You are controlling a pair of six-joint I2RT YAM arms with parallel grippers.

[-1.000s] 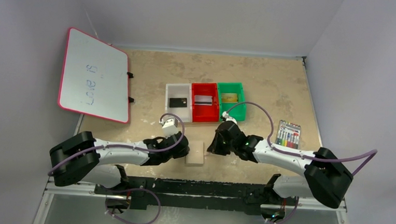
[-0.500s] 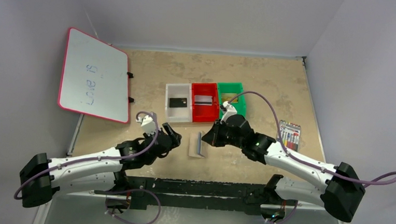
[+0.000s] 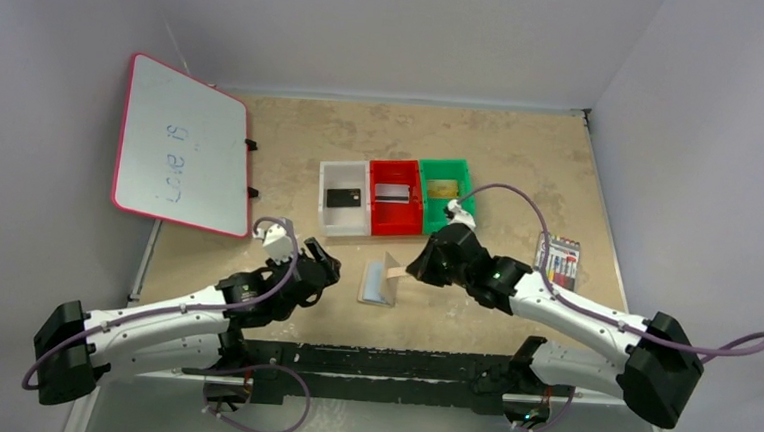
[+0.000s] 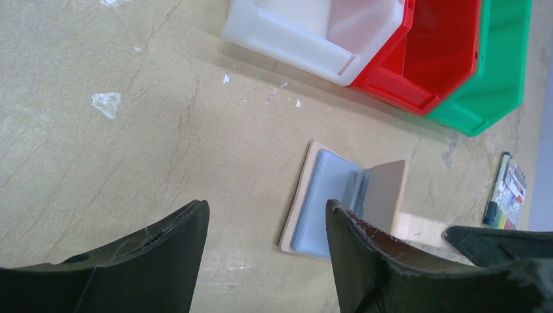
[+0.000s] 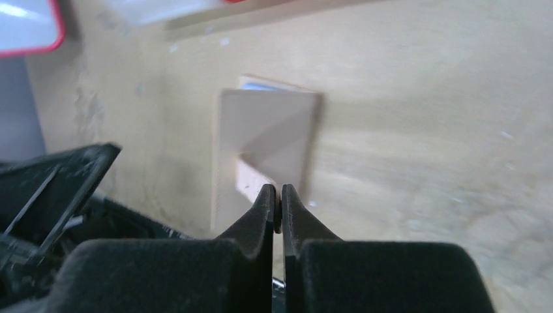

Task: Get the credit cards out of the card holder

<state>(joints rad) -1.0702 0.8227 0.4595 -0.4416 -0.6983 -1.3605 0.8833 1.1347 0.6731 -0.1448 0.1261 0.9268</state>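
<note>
The card holder (image 3: 378, 280) lies half open on the table in front of the bins. Its pale blue inner panel (image 4: 329, 203) lies flat, and its tan cover (image 4: 386, 190) stands raised. My right gripper (image 3: 415, 271) is shut on the tan strap that sticks out from that cover (image 5: 267, 130), its fingertips (image 5: 275, 193) pinching the strap's end. My left gripper (image 4: 266, 207) is open and holds nothing, hovering just left of the holder. Credit cards lie in the bins: a black one (image 3: 343, 198), a silvery one (image 3: 391, 192) and a gold one (image 3: 444, 188). Any card inside the holder is hidden.
White (image 3: 323, 198), red (image 3: 399, 223) and green (image 3: 462, 217) bins stand side by side behind the holder. A pack of coloured markers (image 3: 558, 260) lies at the right. A pink-framed whiteboard (image 3: 180, 144) leans at the far left.
The left gripper let go of the holder, opened and drew back to the left. The right gripper lifted the cover, swinging the closed holder open.
</note>
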